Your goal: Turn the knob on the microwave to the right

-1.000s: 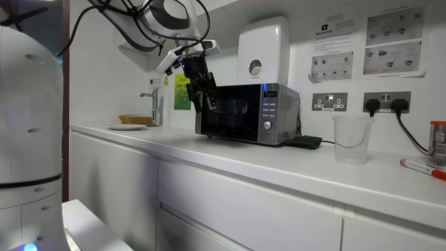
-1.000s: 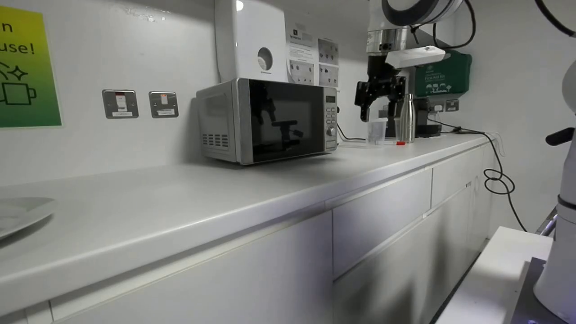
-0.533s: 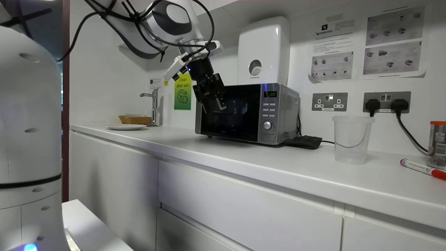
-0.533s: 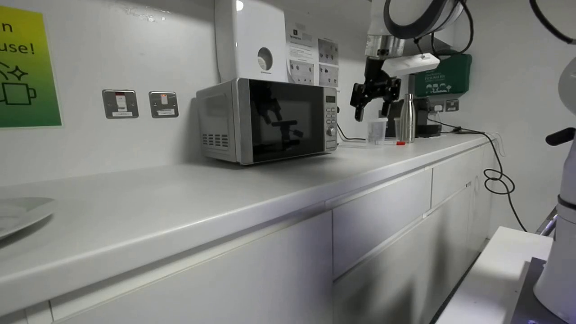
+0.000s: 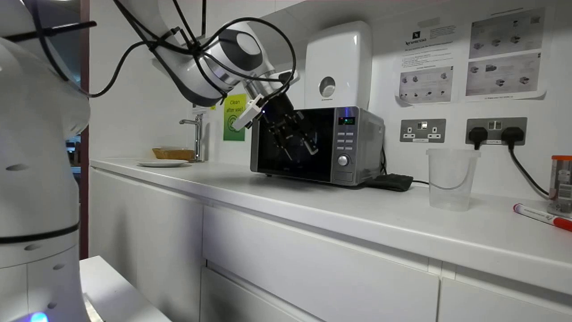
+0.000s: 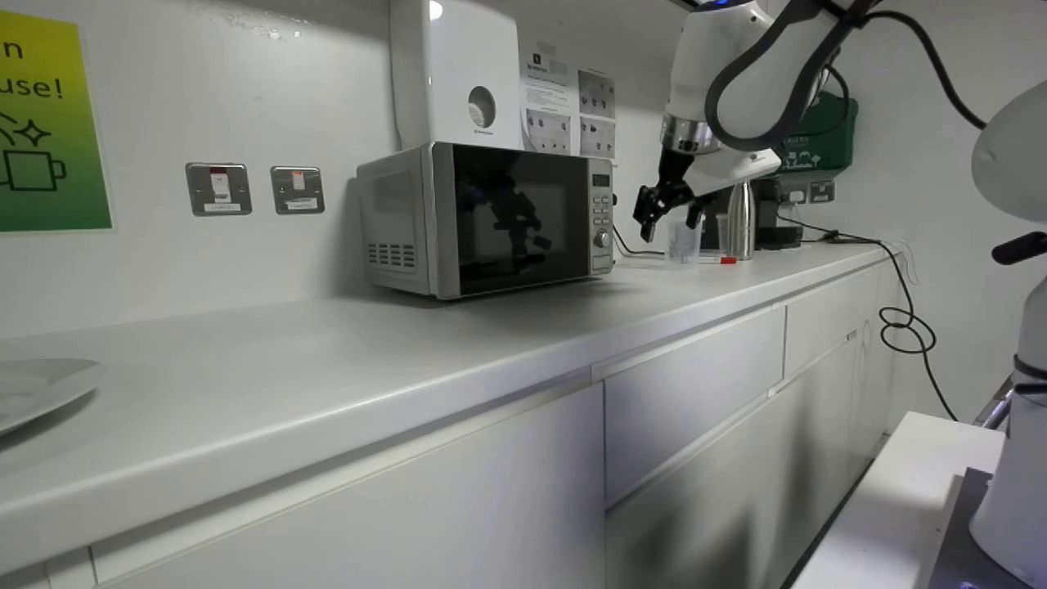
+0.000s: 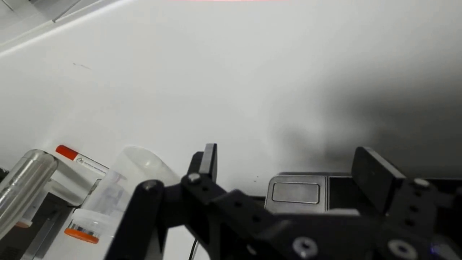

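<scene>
The silver-grey microwave (image 5: 321, 167) stands on the counter with its dark door shut; it also shows in an exterior view (image 6: 532, 229). Its round silver knob (image 5: 343, 160) sits low on the control panel, also visible in an exterior view (image 6: 602, 238). My gripper (image 5: 300, 152) (image 6: 671, 226) is open and empty, tilted downward in front of the door, apart from the microwave. In the wrist view the fingers (image 7: 287, 159) are wide apart, with the panel's lower corner and button (image 7: 296, 193) between them. The knob is hidden behind the gripper body there.
A clear plastic bucket (image 5: 452, 179) and a red marker (image 5: 543, 218) lie right of the microwave. A black item (image 5: 389, 182) lies against its side. A steel bottle (image 6: 740, 221) stands farther along. A white dispenser (image 5: 338, 67) hangs above. A plate (image 5: 163, 163) lies near the tap.
In an exterior view my gripper has moved right and down across the door toward the control panel. It has tilted more and stays open. The microwave has not moved.
</scene>
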You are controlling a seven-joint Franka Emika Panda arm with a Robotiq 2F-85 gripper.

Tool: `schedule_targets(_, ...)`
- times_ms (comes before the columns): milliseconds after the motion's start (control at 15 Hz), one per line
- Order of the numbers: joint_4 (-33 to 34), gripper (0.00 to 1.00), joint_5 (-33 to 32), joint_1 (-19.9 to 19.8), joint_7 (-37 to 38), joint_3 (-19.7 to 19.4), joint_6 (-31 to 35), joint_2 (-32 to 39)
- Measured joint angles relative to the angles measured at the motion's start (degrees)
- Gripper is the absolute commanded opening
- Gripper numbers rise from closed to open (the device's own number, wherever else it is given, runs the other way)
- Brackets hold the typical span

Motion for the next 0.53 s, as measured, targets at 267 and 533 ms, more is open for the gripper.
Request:
schedule_targets(267,0.5,1.00,-0.6,-2.4,3.0,1.9,2.7,3.0)
schedule_targets(533,1.7,1.00,2.4,-2.0,3.2,1.9,2.8,5.2)
